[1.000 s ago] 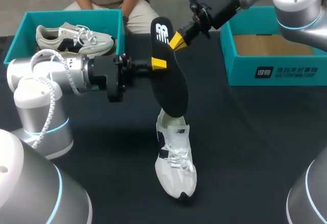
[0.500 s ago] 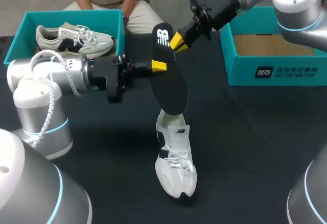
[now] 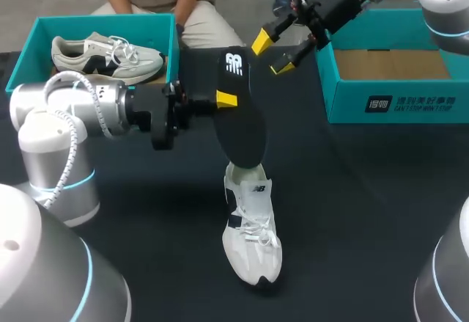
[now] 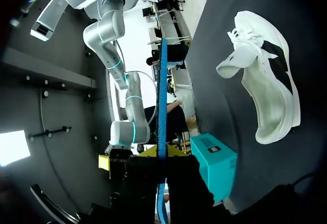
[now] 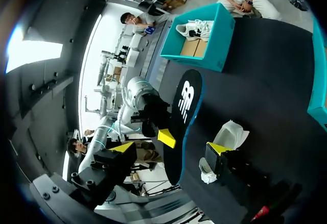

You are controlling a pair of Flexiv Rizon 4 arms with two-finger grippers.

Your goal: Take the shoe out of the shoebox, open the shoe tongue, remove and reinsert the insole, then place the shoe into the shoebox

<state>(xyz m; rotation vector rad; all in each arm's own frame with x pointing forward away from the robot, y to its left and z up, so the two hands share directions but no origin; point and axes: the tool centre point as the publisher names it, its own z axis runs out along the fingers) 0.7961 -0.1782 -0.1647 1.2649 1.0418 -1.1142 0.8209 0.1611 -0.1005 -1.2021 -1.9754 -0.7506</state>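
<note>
My left gripper (image 3: 226, 100) clamps the insole (image 3: 245, 135) over the shoe (image 3: 251, 234) on the bench (image 3: 352, 190). Only the left wrist view shows it edge-on. Right gripper (image 3: 272, 53) is spread, holding nothing, beside the far-right shoebox (image 3: 396, 102).

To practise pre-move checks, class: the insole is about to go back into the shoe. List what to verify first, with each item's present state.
1. Left end effector shut on insole: ok.
2. Right end effector open, clear of insole: ok.
3. Shoe lying on table: ok.
4. Tongue lifted open: ok.
5. Insole upright, lower end toward shoe: ok.
6. Shoe's inside free of clutter: cannot tell.
</note>
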